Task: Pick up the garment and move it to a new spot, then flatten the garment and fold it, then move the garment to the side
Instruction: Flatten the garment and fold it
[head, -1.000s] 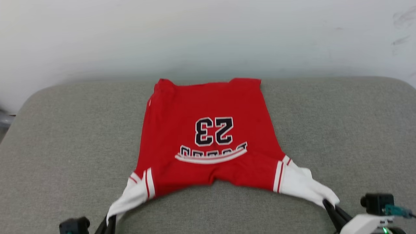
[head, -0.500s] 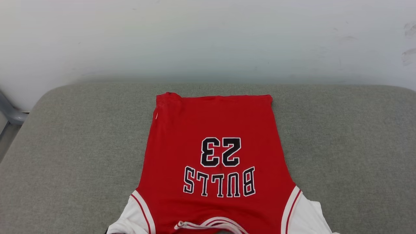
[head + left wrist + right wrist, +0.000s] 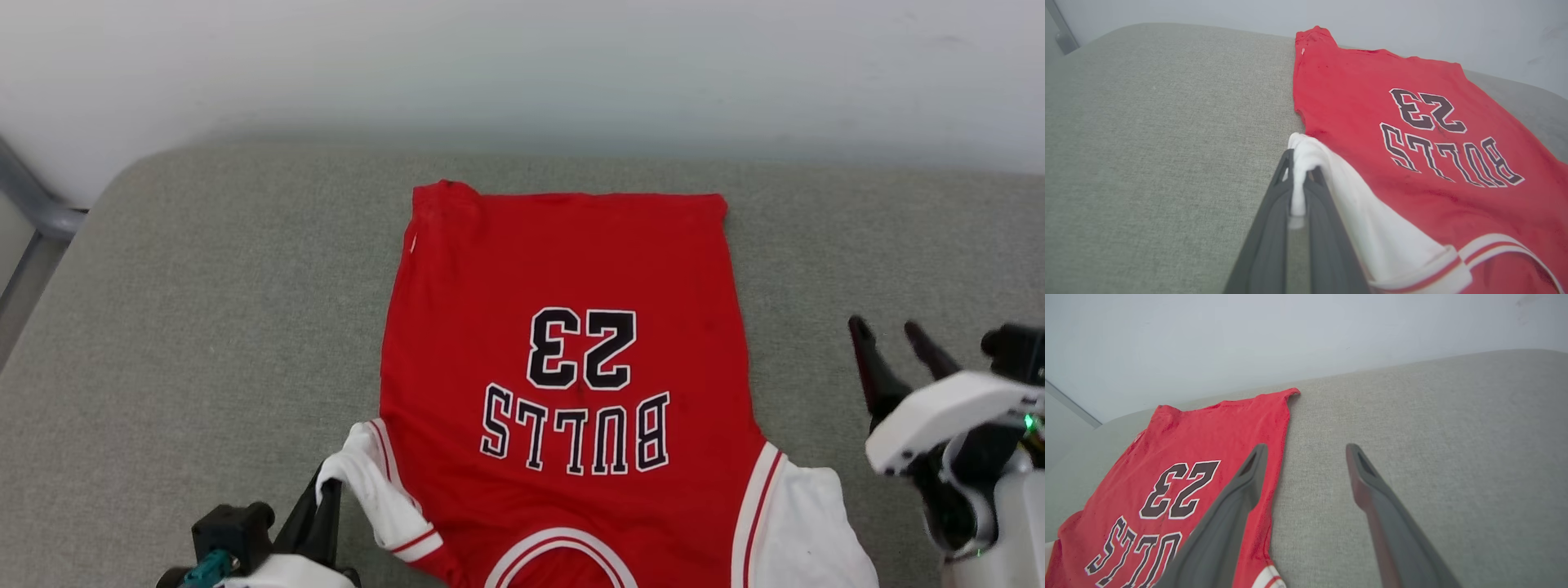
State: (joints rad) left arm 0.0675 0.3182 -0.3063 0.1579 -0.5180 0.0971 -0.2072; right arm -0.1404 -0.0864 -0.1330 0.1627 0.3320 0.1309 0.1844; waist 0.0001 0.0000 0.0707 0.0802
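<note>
The garment (image 3: 563, 269), a red jersey with white sleeves and black "BULLS" and "23" lettering, lies spread face up on the grey cushion, collar toward me. My left gripper (image 3: 326, 490) is shut on its white left sleeve (image 3: 1306, 163), which bunches up between the fingers. Off the jersey's right side, my right gripper (image 3: 890, 331) hovers open above bare cushion, nothing between its fingers (image 3: 1249, 469). The right sleeve (image 3: 800, 514) lies loose and flat.
The grey cushioned surface (image 3: 204, 310) reaches out on both sides of the jersey. A pale wall (image 3: 522, 65) runs behind it. A grey metal bar (image 3: 33, 204) shows at the far left edge.
The head camera has shifted. The jersey's body has been drawn out flat, uncovering "BULLS". My right gripper let go of the right sleeve and moved up to the right, open. The left stays gripped.
</note>
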